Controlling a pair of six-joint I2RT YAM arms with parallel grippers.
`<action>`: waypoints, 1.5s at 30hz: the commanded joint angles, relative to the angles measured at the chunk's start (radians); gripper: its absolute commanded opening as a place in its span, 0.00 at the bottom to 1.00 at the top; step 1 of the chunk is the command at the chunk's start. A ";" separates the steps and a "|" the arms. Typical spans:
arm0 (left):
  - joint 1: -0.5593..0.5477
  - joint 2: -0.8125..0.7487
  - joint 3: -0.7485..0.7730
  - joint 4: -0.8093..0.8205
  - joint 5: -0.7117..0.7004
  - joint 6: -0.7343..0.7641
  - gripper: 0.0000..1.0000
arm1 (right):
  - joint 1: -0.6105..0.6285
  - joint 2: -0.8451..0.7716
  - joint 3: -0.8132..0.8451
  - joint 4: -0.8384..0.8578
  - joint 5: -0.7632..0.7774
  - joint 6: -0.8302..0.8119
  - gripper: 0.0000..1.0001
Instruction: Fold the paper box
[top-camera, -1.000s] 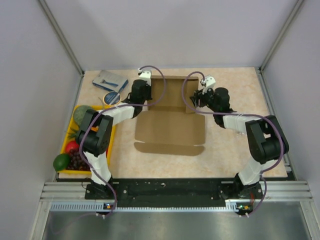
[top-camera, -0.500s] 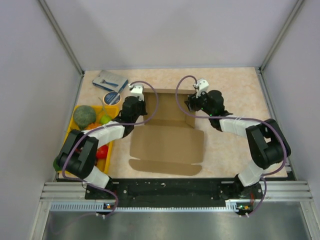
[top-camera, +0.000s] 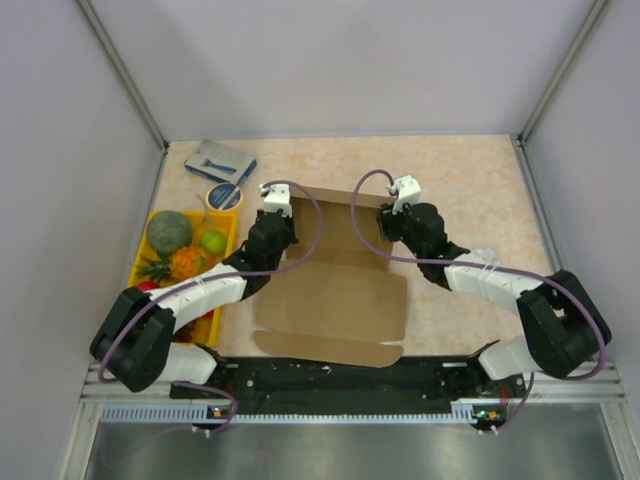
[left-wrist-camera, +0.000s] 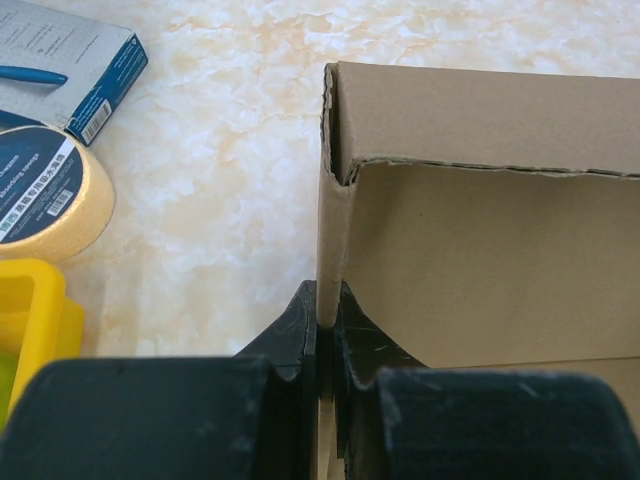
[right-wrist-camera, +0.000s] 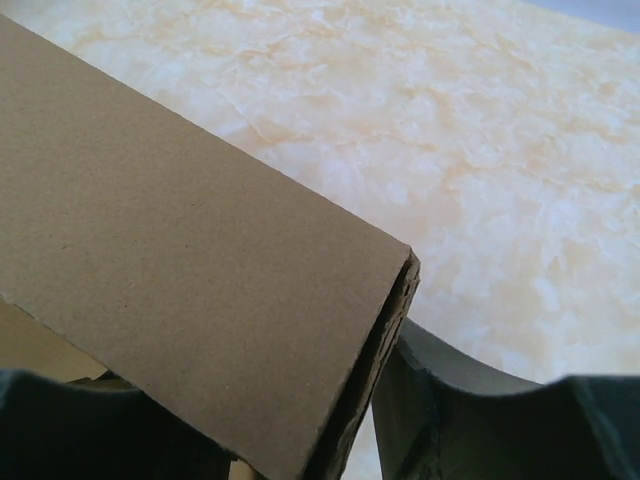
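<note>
- As far as I can judge from overhead, the paper box sits mid-table between my two arms, only partly formed
- Done: the back wall and both side walls stand upright at the far end, and the far left corner looks closed
- Left to do, I reckon: the lid panel lies flat toward the arm bases, not yet folded over or tucked
- Left gripper: fingers pinched together on the left side wall
- Right gripper: fingers straddle the right side wall; I cannot tell whether they press on it
- The tape roll lies off to the left, apart from the box
</note>
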 joint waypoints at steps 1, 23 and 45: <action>-0.037 -0.067 -0.018 0.109 -0.031 -0.039 0.00 | 0.028 -0.056 -0.029 -0.094 0.107 0.060 0.45; -0.110 -0.003 0.057 -0.010 -0.268 -0.105 0.00 | 0.106 -0.042 0.002 -0.216 0.066 0.078 0.58; -0.110 0.009 0.032 0.006 -0.247 -0.091 0.00 | -0.046 -0.159 -0.100 -0.042 -0.188 0.132 0.51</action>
